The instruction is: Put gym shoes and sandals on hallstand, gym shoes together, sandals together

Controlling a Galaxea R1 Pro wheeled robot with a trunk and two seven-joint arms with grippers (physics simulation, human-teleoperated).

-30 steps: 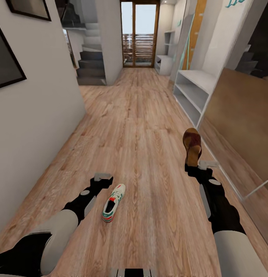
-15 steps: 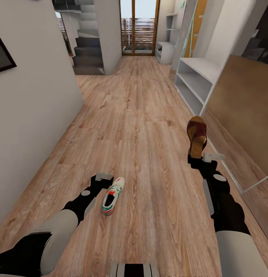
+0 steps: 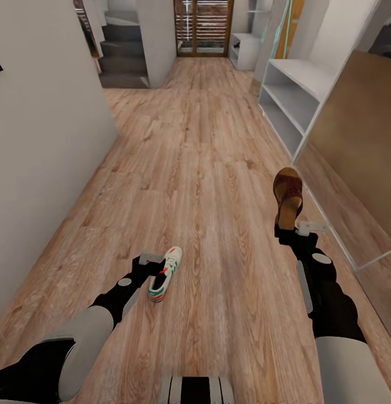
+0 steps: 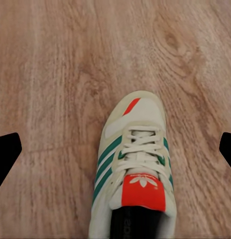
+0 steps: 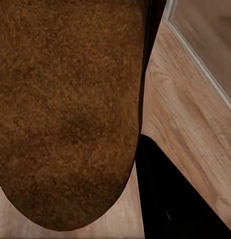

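Down on the light wood-plank corridor floor, the white green-striped sneaker lies below the spread-open left jaws. Nearer the pale grey shoe rack, the right jaws clamp a dark brown leather sandal.

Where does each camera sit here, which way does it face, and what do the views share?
Head view: high on the robot, looking forward and down the corridor floor; both arms show, the left gripper at the gym shoe, the right gripper shut on the sandal, the rack ahead on the right.
Left wrist view: looks down at the gym shoe on the floor; dark fingertips at both edges.
Right wrist view: looks along the held sandal.
Shared: each wrist view and the head view show the same shoe.
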